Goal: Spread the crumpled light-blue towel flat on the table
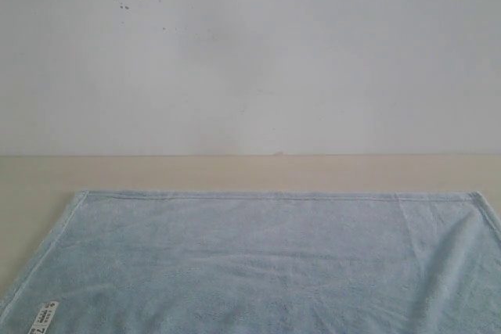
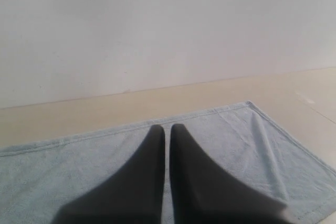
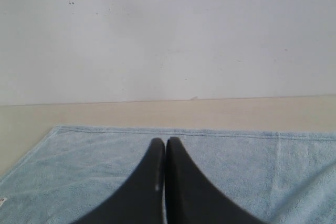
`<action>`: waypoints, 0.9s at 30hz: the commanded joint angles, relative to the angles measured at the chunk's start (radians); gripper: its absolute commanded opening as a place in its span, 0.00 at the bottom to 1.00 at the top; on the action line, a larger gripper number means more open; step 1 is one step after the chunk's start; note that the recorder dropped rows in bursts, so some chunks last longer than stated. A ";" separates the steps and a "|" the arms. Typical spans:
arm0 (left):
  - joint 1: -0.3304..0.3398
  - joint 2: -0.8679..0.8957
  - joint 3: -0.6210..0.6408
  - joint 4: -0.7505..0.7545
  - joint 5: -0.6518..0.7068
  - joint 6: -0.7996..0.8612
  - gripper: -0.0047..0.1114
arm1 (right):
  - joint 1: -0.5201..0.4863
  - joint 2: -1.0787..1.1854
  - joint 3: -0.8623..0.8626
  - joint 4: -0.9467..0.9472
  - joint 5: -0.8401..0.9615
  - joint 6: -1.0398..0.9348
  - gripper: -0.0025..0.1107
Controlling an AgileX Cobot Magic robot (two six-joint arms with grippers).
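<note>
Where the towel (image 1: pixel 266 263) lies, white label (image 1: pixel 44 317) — illegible

Dark left fingers (image 2: pixel 155 141) and right fingers (image 3: pixel 156 151), each pair tight together, tip to tip.

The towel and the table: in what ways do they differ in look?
The towel is light blue; the table is beige. The towel looks fluffy, with hemmed edges, while the table is smooth and plain. The towel bears a small white label near one corner; the table bears none. Both are pale, and the towel lies spread on the table.
</note>
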 commanded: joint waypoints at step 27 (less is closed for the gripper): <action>0.001 -0.007 0.002 -0.011 -0.005 -0.012 0.08 | 0.001 -0.232 0.143 -0.297 -0.036 0.001 0.02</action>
